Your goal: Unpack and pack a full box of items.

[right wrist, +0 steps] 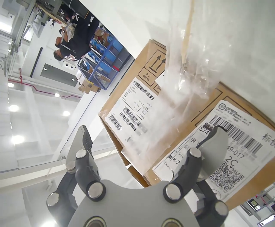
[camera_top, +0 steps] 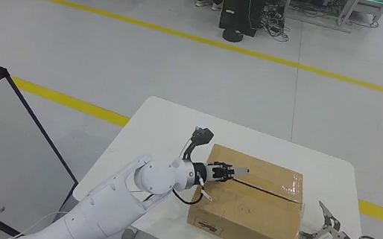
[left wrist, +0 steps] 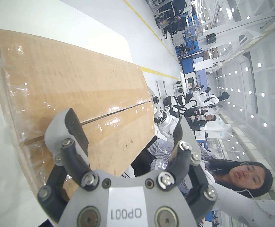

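Only the box [camera_top: 252, 212] rests on the white, round-cornered counter [camera_top: 167, 127], toward its near right corner. It is plain brown cardboard, flaps closed along a centre seam under wrinkled clear tape, with white barcode labels on its right end. The left gripper [camera_top: 232, 173] hovers released over the seam. The right gripper [camera_top: 314, 223] is spread wide, just beside the labelled end.

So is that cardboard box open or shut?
Shut. The cardboard box has its top flaps lying flat, meeting at a thin seam under shiny clear tape. Whether the tape is cut, I cannot tell.
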Action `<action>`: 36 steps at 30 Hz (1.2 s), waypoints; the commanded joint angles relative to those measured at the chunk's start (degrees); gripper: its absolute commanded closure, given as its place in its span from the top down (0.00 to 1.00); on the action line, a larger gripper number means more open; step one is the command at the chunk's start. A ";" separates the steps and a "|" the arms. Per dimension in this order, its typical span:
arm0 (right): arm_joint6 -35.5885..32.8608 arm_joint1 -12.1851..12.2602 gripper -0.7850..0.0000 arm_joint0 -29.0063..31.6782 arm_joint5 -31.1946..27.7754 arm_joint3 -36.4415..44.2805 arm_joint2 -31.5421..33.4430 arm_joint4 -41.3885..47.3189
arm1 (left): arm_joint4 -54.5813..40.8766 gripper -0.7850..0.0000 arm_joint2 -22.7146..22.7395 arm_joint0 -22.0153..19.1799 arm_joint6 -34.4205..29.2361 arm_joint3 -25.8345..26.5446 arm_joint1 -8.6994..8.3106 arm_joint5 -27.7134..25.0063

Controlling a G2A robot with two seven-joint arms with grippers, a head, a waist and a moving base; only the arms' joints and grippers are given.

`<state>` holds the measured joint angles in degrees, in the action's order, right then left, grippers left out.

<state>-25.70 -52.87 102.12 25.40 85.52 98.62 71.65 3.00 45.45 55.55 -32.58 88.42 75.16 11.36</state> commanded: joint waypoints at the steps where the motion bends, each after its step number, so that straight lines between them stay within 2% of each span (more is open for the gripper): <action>1: 0.45 -0.12 0.97 -0.17 -0.03 -0.03 -0.30 -0.24 | 0.00 1.00 0.00 0.00 0.00 0.00 0.00 0.00; 2: 0.63 -0.19 0.89 -0.24 -0.11 -0.08 -0.41 -0.34 | 0.00 1.00 0.00 0.00 0.00 0.00 0.00 0.00; 4: 0.93 -0.29 0.44 -0.30 -0.26 -0.24 -0.50 -0.59 | 0.00 1.00 0.00 0.00 0.00 0.00 0.00 0.00; 7: 1.04 -0.41 0.00 -0.34 -0.31 -0.59 -0.30 -0.77 | 0.00 1.00 0.00 0.00 0.00 0.00 0.00 0.00; 15: 0.77 -0.67 0.00 0.47 -0.95 -0.77 0.91 -1.30 | 0.00 1.00 0.00 0.00 0.00 0.00 0.00 0.00; 19: 0.64 -0.85 0.00 1.78 -3.08 0.47 1.72 -2.32 | 0.00 1.00 0.00 0.00 0.00 0.00 0.00 0.00; 28: 0.54 -1.68 0.00 8.21 -12.90 6.51 5.18 -3.77 | 0.00 1.00 0.00 0.00 0.00 0.00 0.00 0.00; 36: 4.11 -2.64 0.00 13.58 -22.14 13.14 8.06 -7.73 | 0.00 1.00 0.00 0.00 0.00 0.00 0.00 0.00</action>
<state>-22.21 -55.40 115.20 4.36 97.87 106.39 64.58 3.00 45.45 55.55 -32.58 88.42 75.16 11.36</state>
